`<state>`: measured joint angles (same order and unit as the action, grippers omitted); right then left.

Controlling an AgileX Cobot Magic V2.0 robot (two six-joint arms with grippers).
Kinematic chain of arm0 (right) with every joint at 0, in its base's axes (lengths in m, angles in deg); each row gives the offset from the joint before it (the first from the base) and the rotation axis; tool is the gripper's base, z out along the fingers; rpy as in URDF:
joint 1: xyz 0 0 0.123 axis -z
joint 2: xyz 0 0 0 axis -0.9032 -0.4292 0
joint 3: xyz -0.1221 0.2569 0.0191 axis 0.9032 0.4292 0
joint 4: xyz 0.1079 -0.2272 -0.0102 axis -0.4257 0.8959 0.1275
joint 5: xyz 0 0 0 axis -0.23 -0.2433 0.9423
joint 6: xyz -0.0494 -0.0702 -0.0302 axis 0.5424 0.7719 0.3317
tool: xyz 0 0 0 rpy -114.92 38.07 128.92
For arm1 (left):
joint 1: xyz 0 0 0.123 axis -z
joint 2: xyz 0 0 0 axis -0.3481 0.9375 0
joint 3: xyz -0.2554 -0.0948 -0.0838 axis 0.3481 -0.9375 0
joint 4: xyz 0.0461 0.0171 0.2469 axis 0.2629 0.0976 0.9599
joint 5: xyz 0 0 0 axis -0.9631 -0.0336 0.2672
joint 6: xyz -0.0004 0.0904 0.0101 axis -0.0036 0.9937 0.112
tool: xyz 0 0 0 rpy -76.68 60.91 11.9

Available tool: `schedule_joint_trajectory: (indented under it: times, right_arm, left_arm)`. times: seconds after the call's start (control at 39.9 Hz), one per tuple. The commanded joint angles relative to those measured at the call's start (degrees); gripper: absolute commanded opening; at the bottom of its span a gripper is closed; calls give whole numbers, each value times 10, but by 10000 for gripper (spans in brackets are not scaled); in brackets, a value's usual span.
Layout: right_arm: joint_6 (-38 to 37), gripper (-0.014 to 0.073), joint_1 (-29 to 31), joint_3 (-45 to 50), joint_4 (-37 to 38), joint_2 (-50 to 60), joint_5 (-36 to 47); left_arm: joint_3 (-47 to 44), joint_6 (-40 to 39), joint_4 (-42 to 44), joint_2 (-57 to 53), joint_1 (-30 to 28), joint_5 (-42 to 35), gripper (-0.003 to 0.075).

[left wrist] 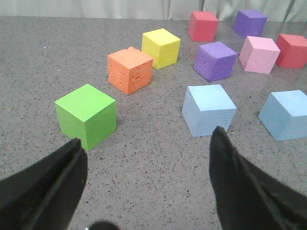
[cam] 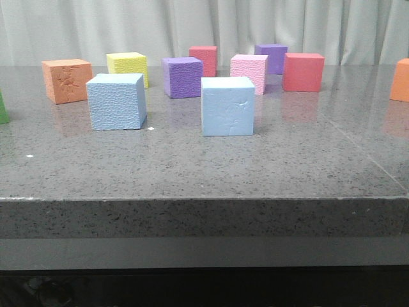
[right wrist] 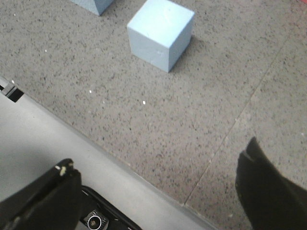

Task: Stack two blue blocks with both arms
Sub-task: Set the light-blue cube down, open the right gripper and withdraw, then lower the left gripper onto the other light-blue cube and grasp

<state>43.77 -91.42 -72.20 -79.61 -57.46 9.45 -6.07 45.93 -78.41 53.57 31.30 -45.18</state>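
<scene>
Blue blocks sit apart on surface, nothing stacked; both end effectors spread wide, empty.

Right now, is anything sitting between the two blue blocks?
No. In the front view, only bare table separates the left blue block from the right blue block.

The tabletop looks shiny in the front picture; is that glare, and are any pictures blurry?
Front view: the polished table mirrors the cubes faintly, like the red cube; no harsh glare. Left wrist view: cubes sharp, the near dark jaws soft-edged. Right wrist view: the blue block casts a soft shadow.
</scene>
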Motion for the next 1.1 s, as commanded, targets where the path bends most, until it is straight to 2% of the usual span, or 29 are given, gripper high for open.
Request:
schedule_joint_trajectory:
  times: [0.0, 0.2, 0.4, 0.58, 0.65, 0.78, 0.88, 1.03, 1.08]
  right_arm:
    - [-2, 653, 4, 29, 8, 47, 68]
    - [-2, 653, 4, 60, 8, 84, 108]
    - [-2, 653, 4, 60, 8, 85, 106]
    - [-2, 653, 4, 60, 8, 85, 105]
    - [-2, 653, 4, 60, 8, 85, 105]
    - [-2, 653, 4, 60, 8, 85, 105]
    - [-2, 653, 4, 60, 8, 85, 105]
    - [-2, 653, 4, 60, 8, 85, 105]
    - [-2, 653, 4, 60, 8, 85, 105]
  left_arm:
    - [17, -3, -7, 6, 4, -46, 512]
    - [21, 34, -25, 17, 4, -56, 517]
    - [66, 150, -150, 66, 4, -54, 519]
    - [123, 265, -249, 145, 16, -31, 619]
    - [146, 266, -248, 185, 37, -31, 648]
    - [188, 265, -227, 255, 77, -31, 648]
    - [225, 213, -173, 313, 110, -31, 648]
    - [307, -19, 49, 422, 169, 8, 648]
    - [340, -83, 87, 458, 179, 34, 648]
